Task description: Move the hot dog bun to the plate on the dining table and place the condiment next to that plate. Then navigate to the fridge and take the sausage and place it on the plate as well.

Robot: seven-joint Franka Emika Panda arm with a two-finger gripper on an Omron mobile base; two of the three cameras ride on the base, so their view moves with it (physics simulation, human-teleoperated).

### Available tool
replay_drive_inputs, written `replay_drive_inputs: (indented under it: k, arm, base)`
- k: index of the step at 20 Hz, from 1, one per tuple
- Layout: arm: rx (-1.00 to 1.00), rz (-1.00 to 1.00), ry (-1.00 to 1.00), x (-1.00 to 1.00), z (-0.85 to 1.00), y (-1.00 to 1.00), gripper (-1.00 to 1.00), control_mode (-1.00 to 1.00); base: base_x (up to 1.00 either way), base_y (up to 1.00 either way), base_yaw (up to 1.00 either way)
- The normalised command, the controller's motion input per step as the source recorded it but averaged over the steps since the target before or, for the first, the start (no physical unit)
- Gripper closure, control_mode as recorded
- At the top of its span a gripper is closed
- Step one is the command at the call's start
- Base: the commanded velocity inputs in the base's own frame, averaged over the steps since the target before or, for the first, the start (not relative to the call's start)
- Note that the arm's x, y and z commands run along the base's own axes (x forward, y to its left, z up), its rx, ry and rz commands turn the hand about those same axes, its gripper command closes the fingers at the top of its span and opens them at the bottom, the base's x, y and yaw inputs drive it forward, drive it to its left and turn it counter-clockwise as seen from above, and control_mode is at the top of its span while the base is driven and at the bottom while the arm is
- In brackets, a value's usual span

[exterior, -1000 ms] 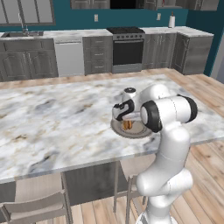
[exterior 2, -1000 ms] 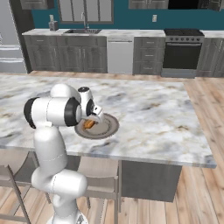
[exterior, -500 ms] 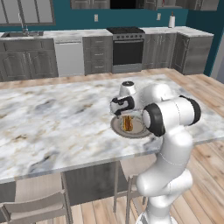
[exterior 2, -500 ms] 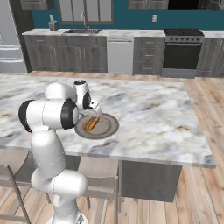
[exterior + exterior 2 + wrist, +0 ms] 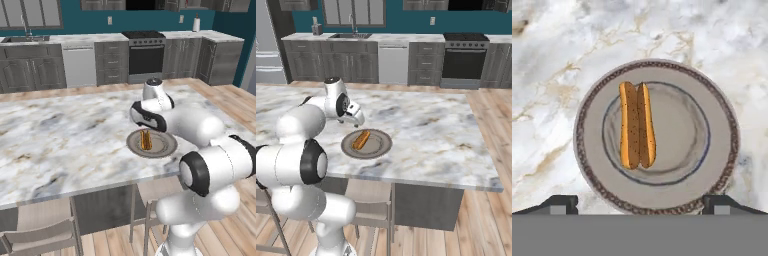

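Observation:
The hot dog bun lies loose on the left half of the grey-tan plate, split side up. My gripper hangs straight above the plate, open, its two fingertips wide apart with nothing between them. From the base the bun rests on the plate near the front edge of the marble dining table, with the gripper just above it. The fridge stands at the far left. The condiment and sausage are out of view.
Grey cabinets with marble counters, a sink, a white dishwasher and a black oven line the back wall. Chairs and a stool are tucked under the table's near edge. Wood floor lies to the right.
The gripper has opened, let go of the bun onto the plate, and lifted a little above it. The bun stays put on the plate.

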Motion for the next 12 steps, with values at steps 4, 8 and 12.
replay_drive_inputs:
  k: [4,8,12]
  arm:
    - [-0.01,-0.04,0.01,-0.93,0.94,-0.05,-1.0,-1.0]
    - [-0.02,-0.03,0.07,-1.0,0.61,-0.06,-1.0,-1.0]
    - [-0.02,-0.05,0.07,-1.0,0.38,0.0,-1.0,-1.0]
  base:
    - [0.0,0.0,0.0]
    - [0.0,0.0,0.0]
    - [0.0,0.0,0.0]
